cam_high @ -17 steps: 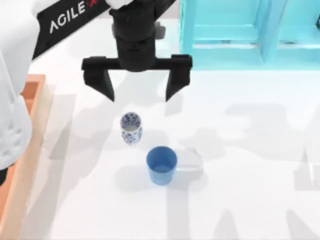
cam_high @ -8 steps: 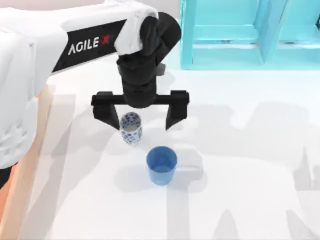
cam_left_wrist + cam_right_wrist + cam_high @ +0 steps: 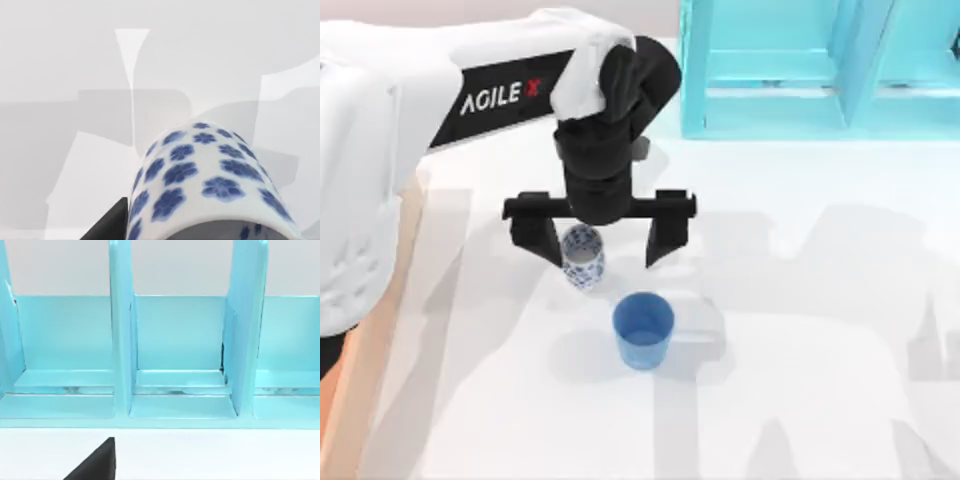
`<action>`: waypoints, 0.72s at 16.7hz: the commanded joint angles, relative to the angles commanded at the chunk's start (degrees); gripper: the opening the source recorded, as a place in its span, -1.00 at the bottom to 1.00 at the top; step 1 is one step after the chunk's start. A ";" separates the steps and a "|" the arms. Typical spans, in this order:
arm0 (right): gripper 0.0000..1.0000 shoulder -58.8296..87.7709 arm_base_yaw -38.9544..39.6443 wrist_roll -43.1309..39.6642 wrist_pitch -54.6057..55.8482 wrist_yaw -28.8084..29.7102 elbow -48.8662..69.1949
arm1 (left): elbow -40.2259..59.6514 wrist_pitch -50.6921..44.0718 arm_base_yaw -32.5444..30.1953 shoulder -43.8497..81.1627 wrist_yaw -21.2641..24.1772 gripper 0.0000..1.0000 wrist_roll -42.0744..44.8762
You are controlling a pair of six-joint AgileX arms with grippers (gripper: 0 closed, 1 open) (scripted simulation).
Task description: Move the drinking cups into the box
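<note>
Left hand, fingers wide apart, straddles the slim white blue-flowered cup; next it should close, then lift.

A turquoise open-framed cabinet with upright dividers stands at the far right edge of the white table.

A white counter is carrying everything; a slim white cup with a blue flower pattern is standing upright on it left of centre; a wider plain blue cup is standing just beside it, nearer the front edge and apart from it; the orange-brown box is lying along the left edge, probably resting on the counter though largely hidden; a turquoise open-framed cabinet is sitting at the back right.
</note>
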 joint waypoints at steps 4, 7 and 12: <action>1.00 0.00 0.00 0.00 0.00 0.00 0.00 | 0.00 0.00 0.00 0.00 0.00 -0.06 0.00; 1.00 0.00 0.00 0.00 0.00 0.00 0.00 | 0.00 0.00 0.00 0.00 0.00 -0.51 0.00; 1.00 0.00 0.00 0.00 0.00 0.00 0.00 | 0.00 0.00 0.00 0.00 0.00 -1.00 0.00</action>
